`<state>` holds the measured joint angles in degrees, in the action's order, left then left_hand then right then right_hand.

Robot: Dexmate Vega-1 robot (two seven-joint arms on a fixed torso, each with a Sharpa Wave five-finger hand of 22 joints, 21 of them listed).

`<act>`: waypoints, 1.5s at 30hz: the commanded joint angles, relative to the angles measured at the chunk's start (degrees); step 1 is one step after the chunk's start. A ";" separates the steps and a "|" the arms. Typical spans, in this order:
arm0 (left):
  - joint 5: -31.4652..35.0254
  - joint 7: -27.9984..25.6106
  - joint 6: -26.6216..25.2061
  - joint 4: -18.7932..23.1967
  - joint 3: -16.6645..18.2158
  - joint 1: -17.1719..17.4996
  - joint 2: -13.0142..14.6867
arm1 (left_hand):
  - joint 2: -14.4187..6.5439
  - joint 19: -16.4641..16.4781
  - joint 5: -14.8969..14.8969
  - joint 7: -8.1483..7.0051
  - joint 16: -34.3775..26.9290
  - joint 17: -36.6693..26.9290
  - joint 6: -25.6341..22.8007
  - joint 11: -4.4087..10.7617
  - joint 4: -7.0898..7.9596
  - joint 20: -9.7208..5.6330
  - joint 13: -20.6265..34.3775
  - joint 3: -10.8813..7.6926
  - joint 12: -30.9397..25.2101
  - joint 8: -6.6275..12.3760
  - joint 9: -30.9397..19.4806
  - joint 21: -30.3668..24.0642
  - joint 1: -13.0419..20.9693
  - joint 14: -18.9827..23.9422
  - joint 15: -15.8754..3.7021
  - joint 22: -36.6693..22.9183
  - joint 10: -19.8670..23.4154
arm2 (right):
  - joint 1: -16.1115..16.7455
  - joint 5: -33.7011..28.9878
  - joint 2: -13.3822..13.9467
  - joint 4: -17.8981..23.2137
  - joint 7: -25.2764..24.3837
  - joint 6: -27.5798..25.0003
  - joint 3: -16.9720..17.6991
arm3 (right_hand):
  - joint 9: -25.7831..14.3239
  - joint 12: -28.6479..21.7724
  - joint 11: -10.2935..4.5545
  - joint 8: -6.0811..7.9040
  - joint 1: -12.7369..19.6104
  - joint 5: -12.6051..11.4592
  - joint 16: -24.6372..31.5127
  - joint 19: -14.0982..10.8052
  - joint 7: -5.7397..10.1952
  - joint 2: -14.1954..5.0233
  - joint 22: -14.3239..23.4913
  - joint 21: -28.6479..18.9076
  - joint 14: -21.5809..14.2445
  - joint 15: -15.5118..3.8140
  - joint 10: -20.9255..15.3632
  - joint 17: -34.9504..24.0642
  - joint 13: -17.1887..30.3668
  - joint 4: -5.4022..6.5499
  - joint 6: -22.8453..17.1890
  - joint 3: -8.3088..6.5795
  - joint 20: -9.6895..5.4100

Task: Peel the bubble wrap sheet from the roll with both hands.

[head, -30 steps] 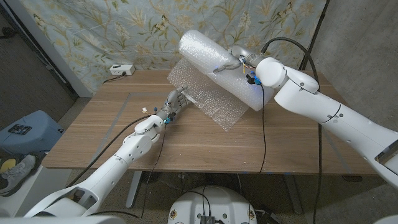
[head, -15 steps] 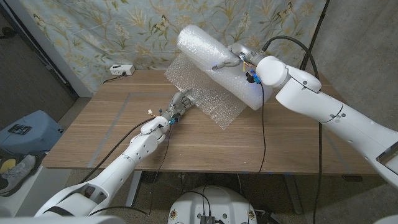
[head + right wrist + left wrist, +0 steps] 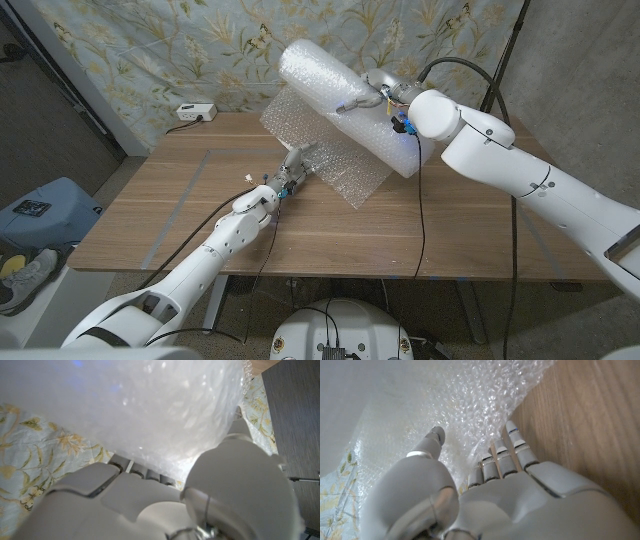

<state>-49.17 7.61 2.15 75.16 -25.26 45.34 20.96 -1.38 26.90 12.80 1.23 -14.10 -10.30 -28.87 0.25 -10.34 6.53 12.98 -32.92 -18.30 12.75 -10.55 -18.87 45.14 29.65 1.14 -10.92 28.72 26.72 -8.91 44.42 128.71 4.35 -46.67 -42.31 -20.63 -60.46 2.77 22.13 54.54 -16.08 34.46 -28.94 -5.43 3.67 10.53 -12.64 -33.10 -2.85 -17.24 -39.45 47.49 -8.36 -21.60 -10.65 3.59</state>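
Sheet edge at the left hand, roll lifted above it.
The bubble wrap roll (image 3: 345, 105), clasped by the right hand (image 3: 372, 92), slants from upper centre down-right; the left hand (image 3: 291, 172) reaches around the loose sheet's edge at frame centre.

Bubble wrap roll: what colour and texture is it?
Translucent white, dotted with small bubbles; the bubble wrap roll shows best in the head view.

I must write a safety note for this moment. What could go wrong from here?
The left hand meets only the edge of the loose sheet, so any hold it gets could slip as the peel goes on. The right hand holds the roll raised and tilted over the table; it might slide out and fall.
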 commanded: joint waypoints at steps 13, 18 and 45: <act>-1.48 -13.15 -5.61 12.10 1.50 5.25 1.81 | -4.03 17.25 -0.25 0.57 -13.58 -1.69 -29.47 8.80 0.15 -6.12 9.21 3.95 -15.25 8.35 -1.42 -9.31 14.30 36.16 -12.56 -0.82 32.53 | -1.53 -0.14 -0.98 0.21 -0.01 -1.98 -2.37 | -0.48 -0.40 -0.04 -0.14 4.51 0.48 0.01 -0.35 0.08 -5.54 0.14 -0.02 -0.91 -2.82 -0.43 -0.45 7.74 0.23 -0.63 -0.09 -0.17; -2.03 -12.28 -5.87 12.51 1.68 5.39 2.76 | -4.04 17.33 -0.64 0.67 -13.99 -1.94 -29.77 9.40 0.00 -6.71 9.92 4.01 -15.68 8.22 -1.41 -9.68 15.18 37.39 -13.38 -0.86 32.87 | -1.84 0.21 -1.33 -0.21 -0.01 -2.60 -2.63 | -0.56 -0.29 0.06 -0.16 4.52 0.64 -0.09 -0.40 0.08 -5.63 0.15 -0.02 -0.90 -2.90 -0.49 -0.52 7.54 0.25 -0.76 -0.10 -0.19; -4.76 -8.92 -10.00 12.63 1.39 4.06 5.64 | -4.16 16.18 -1.53 0.14 -13.43 -2.48 -29.90 9.73 0.60 -6.96 11.79 4.41 -16.13 7.63 -1.42 -10.21 15.93 37.00 -13.39 -0.92 32.62 | 1.44 15.85 -1.75 -5.19 -0.04 1.61 4.53 | -0.95 -0.58 0.44 -0.25 4.76 1.47 0.15 -1.46 -0.34 -5.97 0.19 -0.27 -2.06 -2.74 -1.23 -1.19 7.58 0.18 -1.57 -0.09 0.92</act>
<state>-53.33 -2.48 -6.64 87.97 -23.59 50.25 25.50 -5.56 43.39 11.42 0.83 -27.73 -12.67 -57.58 8.30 -9.87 -0.42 24.56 -28.65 -34.13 20.73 -11.85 -28.63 60.34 66.85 -12.37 -11.61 59.92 26.27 -1.41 42.58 125.72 4.90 -48.38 -41.14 -21.43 -60.47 3.14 22.11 54.15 -14.97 34.12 -30.07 -5.75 3.28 10.53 -12.64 -34.04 -2.58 -17.99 -40.26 47.49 -8.36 -22.52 -10.65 4.30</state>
